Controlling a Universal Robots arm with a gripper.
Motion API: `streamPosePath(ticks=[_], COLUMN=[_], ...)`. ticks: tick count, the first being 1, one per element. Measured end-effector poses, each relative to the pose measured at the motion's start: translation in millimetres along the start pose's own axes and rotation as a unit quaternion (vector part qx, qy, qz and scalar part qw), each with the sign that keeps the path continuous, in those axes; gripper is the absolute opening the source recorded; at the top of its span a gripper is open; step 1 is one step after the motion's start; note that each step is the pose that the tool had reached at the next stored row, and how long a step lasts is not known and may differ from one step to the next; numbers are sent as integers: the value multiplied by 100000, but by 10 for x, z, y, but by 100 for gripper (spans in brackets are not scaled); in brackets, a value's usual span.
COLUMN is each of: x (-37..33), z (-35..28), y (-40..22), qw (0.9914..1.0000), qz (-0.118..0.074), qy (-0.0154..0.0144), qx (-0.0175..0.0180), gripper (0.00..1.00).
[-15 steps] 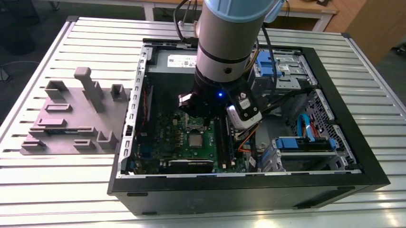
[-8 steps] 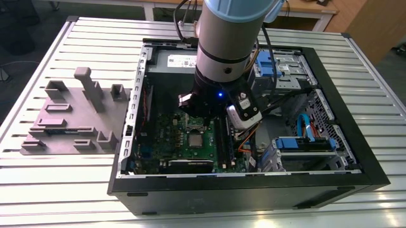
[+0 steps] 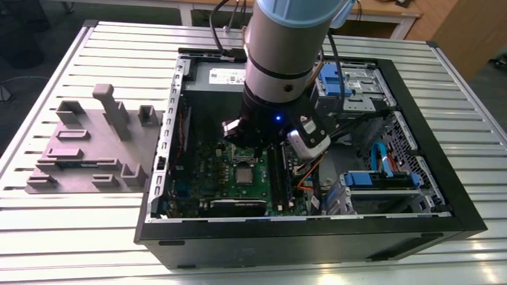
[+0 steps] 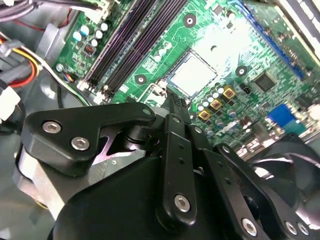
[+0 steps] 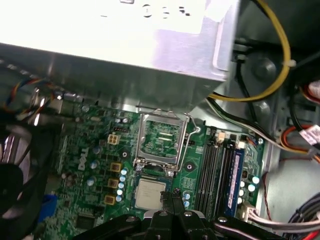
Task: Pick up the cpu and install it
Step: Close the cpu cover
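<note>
Fingertips of the gripper (image 5: 170, 196) pressed together, clasping nothing, parked just beside one edge of the cpu (image 5: 151, 194). Same closed posture in the second wrist view, gripper (image 4: 172, 98) poised low over the green motherboard (image 4: 250, 45).

Right at the tips: cpu lying flat in its socket, silvery top up, apparently seated, not clamped down. Judged light, stiff and thin, with a smooth metal lid likely to slip under a careless pinch. Judged fragile underneath too, so best taken by two opposite side edges, kept level, never dragged or tilted across the socket. Little edge standing proud of the socket to bite on.

Just beyond the cpu: oblong metal frame (image 5: 161, 139) swung open, lying on the board on the far side of the socket. Free room directly above the chip; frame and its lever wire a snag risk on that side.

Off to one side of the tips: dark memory slots (image 5: 215, 165), close enough to crowd opened fingers.

Farther out: big grey metal box (image 5: 125, 45) overhanging the board, yellow cables (image 5: 280, 65), and walls of the computer case (image 3: 301, 237) fencing everything, leaving vertical travel as the clearest route.
</note>
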State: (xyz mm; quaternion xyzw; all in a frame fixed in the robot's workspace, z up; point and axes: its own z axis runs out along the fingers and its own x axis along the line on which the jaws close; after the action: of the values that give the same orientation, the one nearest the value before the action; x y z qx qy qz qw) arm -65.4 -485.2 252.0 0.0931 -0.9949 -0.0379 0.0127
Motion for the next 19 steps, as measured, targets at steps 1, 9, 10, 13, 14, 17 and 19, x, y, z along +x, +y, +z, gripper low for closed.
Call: streamPosePath(ticks=[1,9,10,13,14,17,19], x=[0,-18,-18,-18,-18,-18,-18], z=[0,2,2,2,2,2,2], y=[0,1,1,1,1,1,1], qw=[99997,99993,99993,99993,99993,99993,99992], qz=[-777,-1125,-1125,-1124,-1125,-1126,-1149], qy=[58,155,156,158,158,162,166], qx=[12,365,375,386,391,405,404], gripper=[11,11,11,11,11,11,11])
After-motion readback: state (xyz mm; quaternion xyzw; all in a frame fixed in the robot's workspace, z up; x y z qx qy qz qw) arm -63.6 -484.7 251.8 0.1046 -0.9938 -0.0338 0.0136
